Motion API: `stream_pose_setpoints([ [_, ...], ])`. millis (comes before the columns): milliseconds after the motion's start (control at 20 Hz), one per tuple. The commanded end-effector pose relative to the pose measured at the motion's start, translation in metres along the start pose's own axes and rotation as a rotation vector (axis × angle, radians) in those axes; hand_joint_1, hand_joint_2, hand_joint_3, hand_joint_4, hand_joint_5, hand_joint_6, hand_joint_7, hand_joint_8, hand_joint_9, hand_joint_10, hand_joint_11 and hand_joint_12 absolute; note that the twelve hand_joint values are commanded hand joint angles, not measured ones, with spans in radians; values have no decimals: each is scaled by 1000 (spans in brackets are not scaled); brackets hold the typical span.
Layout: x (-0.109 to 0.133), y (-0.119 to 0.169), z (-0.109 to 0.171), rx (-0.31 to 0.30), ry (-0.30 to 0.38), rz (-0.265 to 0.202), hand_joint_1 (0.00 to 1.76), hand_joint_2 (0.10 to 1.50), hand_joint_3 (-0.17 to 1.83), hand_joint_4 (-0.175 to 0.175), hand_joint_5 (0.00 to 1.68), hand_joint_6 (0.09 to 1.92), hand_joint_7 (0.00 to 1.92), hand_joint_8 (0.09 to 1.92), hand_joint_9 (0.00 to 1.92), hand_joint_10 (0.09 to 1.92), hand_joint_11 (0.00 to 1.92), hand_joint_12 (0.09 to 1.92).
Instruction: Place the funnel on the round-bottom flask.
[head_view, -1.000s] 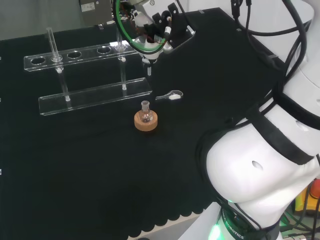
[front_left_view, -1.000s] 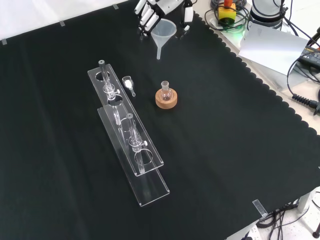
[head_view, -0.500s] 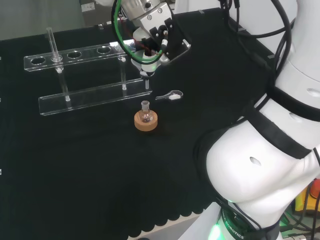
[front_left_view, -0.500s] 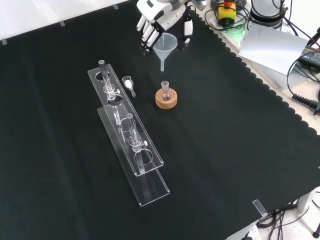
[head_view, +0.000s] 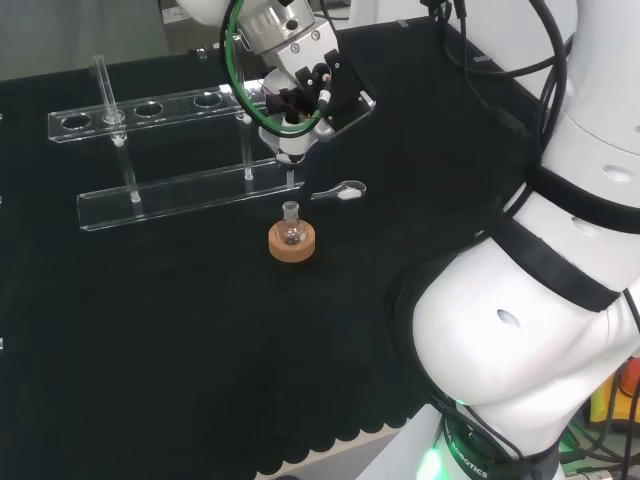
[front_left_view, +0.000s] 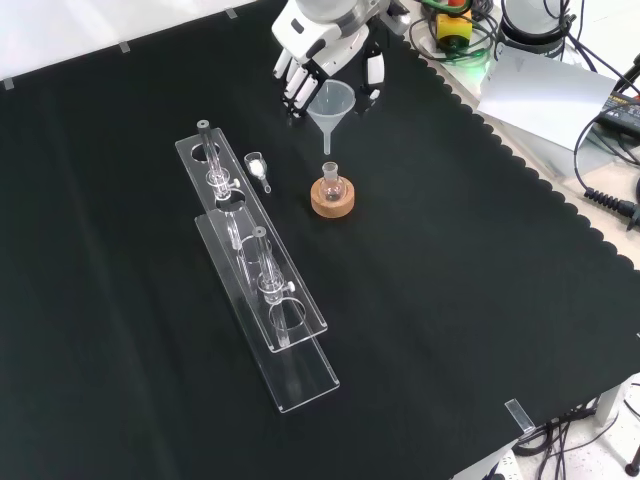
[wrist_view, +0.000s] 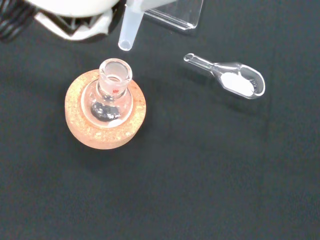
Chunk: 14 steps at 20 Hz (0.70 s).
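The hand (front_left_view: 318, 40) has its fingers curled round the top of a clear funnel (front_left_view: 331, 108) and holds it upright in the air. In the front view the funnel's spout hangs at twelve o'clock of the small round flask (front_left_view: 331, 182), just above its neck and not yet in it. The flask sits in a cork ring (front_left_view: 332, 198). A small glass scoop (front_left_view: 257, 168) with white powder lies at about ten o'clock of the flask, beside a clear tube rack (front_left_view: 262, 281).

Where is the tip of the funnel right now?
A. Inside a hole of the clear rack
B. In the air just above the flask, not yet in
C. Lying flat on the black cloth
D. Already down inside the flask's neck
B: the funnel, held by the hand, hangs with its spout tip above the open neck of the round-bottom flask, with a gap between them in the front view.
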<state>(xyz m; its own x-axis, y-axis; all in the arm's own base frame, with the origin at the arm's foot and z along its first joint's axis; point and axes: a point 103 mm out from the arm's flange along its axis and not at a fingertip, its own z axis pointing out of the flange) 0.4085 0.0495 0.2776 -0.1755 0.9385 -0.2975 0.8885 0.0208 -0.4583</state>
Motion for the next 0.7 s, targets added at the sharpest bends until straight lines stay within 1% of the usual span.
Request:
stream_pose_setpoints([
  [50, 1, 2, 6, 6, 3, -3, 915, 698, 798, -36, 538, 582, 535, 651, 966, 451, 550, 1284],
  [300, 0, 4, 13, 24, 10, -2, 915, 698, 798, -36, 538, 585, 535, 651, 966, 452, 550, 1284],
  [550, -1, 6, 15, 27, 15, -2, 916, 698, 798, -36, 537, 587, 535, 652, 966, 452, 550, 1284],
  [700, -1, 6, 16, 31, 7, -2, 916, 698, 798, -36, 537, 588, 535, 652, 966, 453, 550, 1284],
])
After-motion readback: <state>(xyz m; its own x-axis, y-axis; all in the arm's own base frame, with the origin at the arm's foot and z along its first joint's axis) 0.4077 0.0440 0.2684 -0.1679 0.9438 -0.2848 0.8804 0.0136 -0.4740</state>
